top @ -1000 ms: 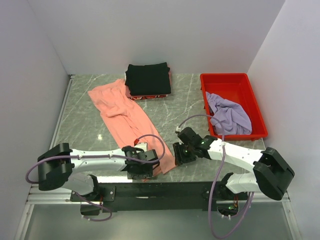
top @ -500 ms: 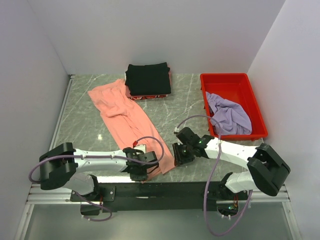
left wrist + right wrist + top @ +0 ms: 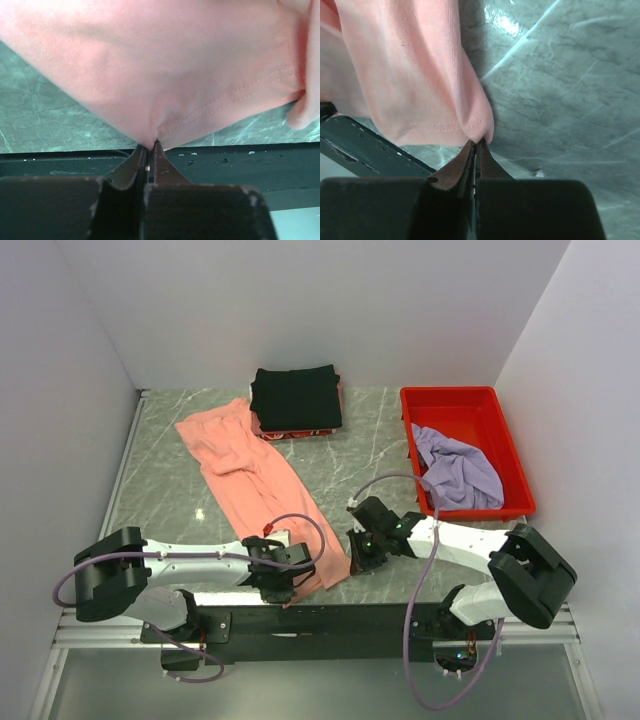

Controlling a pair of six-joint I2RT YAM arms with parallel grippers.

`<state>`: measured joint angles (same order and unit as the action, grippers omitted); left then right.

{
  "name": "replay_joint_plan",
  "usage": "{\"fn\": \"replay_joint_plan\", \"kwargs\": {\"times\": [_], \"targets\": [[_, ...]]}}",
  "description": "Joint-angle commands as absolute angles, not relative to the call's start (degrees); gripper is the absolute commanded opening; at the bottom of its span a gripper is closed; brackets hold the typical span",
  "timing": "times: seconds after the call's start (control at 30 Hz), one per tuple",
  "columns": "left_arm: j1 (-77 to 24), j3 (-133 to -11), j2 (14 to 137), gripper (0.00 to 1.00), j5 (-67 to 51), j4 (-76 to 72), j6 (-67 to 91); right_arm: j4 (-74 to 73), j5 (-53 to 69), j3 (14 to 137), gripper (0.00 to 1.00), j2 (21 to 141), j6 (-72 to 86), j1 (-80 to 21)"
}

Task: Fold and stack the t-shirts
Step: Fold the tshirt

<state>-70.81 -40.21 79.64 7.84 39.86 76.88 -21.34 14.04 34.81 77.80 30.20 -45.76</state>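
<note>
The pink shirt [image 3: 250, 480] is pinched at its near hem by the left hand [image 3: 150, 148] and right hand [image 3: 476, 145], seemingly near the table [image 3: 350, 460] edge.

Top view: left gripper [image 3: 284, 576] and right gripper [image 3: 361, 554] cover the salmon t-shirt [image 3: 250, 475] hem at 6 o'clock, fingertips unseen. Red sliver [image 3: 296, 433] under the black t-shirt [image 3: 295, 397] is too small to identify. Lavender t-shirt [image 3: 458, 475] hides part of the red tray [image 3: 448, 391] floor. Left wrist view: pale blob [image 3: 306, 105] at 3 o'clock is blurred, and the cloth is cut off at 12.
</note>
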Motion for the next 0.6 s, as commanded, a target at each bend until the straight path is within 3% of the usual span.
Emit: {"fn": "replay_joint_plan", "kwargs": {"times": [0.0,0.3,0.57], "targets": [[-72.41,-37.97,82.36,0.01,7.12,43.5,78.57,-19.25,16.17,32.96,0.0,76.29,31.99,-45.62],[-81.03,-39.28,77.17,0.01,1.14,49.21,86.21,-20.92,18.54,27.33,0.0,62.42,39.2,-48.51],[-78.06,-42.62,69.97,0.01,7.03,49.48,88.24,-23.73,14.94,36.36,0.0,61.78,35.07,-48.78]]}}
